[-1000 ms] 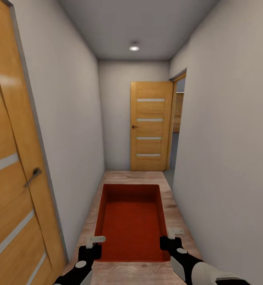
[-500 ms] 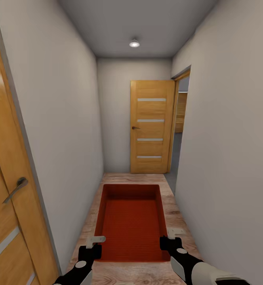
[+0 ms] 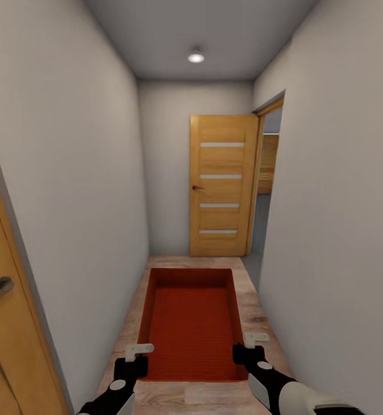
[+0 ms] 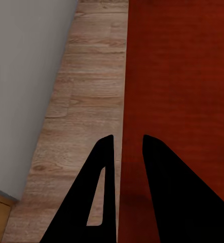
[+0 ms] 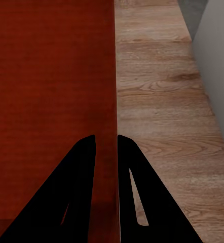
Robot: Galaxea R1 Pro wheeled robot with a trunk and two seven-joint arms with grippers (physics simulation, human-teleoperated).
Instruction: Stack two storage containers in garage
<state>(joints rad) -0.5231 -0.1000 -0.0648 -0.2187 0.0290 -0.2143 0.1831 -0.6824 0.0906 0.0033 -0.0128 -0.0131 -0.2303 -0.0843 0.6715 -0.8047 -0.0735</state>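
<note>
Rolled further down the hallway: side door (image 3: pixel 1 323) slipping out, far door (image 3: pixel 221 185) nearer. Bin (image 3: pixel 192 323) carried in front, left claw (image 3: pixel 138 353) and right claw (image 3: pixel 250 341) clamped on its side walls. Garage not reached yet.

A narrow hallway runs ahead between plain pale grey walls (image 3: pixel 87 173). The floor (image 3: pixel 255 314) is light wood plank. A round recessed ceiling light (image 3: pixel 196 57) glows above. At the far end stands a wooden door (image 3: pixel 221 184) with four frosted strips, beside an open doorway (image 3: pixel 266 190). Another wooden door (image 3: pixel 7 323) with a lever handle sits close at the left.
</note>
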